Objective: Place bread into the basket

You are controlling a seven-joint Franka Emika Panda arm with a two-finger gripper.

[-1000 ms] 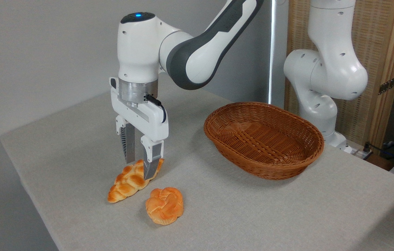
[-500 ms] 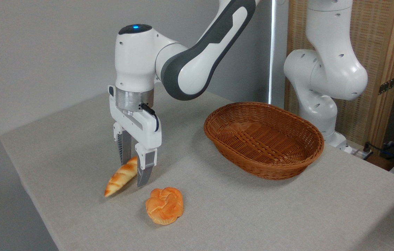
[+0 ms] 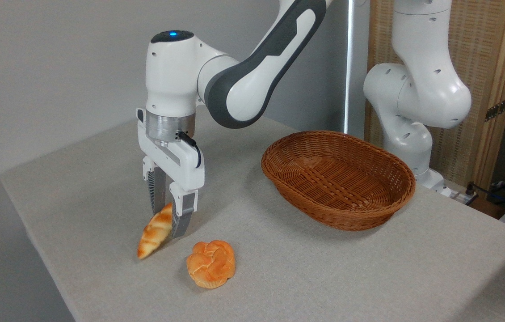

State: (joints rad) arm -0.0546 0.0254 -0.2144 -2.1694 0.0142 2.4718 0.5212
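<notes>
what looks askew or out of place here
The loaf leans tilted between the open fingers of the pincer, its lower tip resting on the table. The bun and the empty basket sit normally.

White Panda arm reaching in from upper right, elbow bent, wrist vertical over the desk's front-left part, blue light on top of the wrist joint, gripper (image 3: 168,222) pointing straight down, fingers (image 3: 181,220) open around the upper end of the bread (image 3: 154,230)
</notes>
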